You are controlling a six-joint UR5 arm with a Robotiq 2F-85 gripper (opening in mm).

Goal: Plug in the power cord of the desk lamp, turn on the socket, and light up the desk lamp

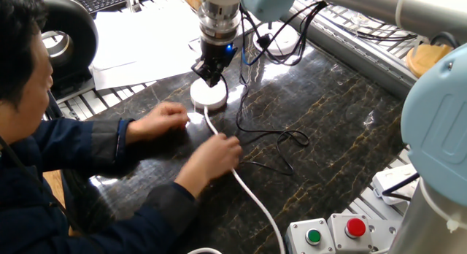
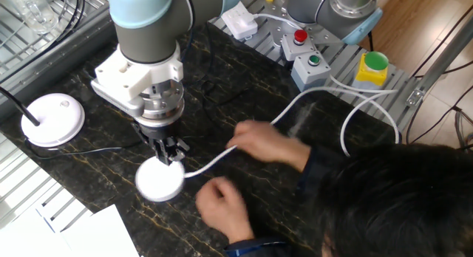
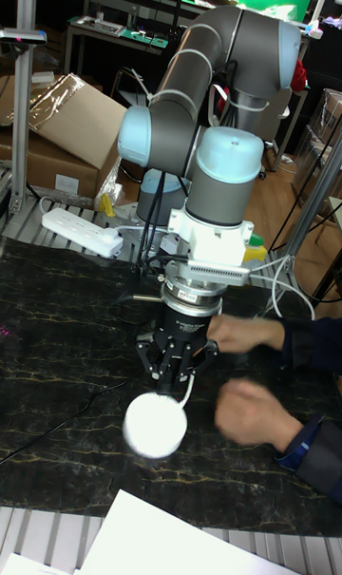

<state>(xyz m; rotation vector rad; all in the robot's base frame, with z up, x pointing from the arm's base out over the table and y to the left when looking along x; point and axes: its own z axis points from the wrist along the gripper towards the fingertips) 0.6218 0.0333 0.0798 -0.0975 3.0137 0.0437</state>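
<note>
White plastic socket (image 2: 160, 182) sits just below the gripper (image 2: 168, 148); we judge it light, hard, prone to sliding. Fingers nearly closed; held object, if any, not discernible. Thin black power cord (image 1: 281, 139): limp, grip at plug.

A dark marbled worktop (image 1: 343, 115) fills the scene. At its 5 o'clock edge in one fixed view sits a grey button box (image 1: 332, 234) with one green and one red button. White paper sheets (image 1: 142, 39) lie toward 11 o'clock. In the tall fixed view, a rectangular white power strip (image 3: 81, 230) lies at 9 o'clock, before a cardboard box (image 3: 71, 128).
</note>
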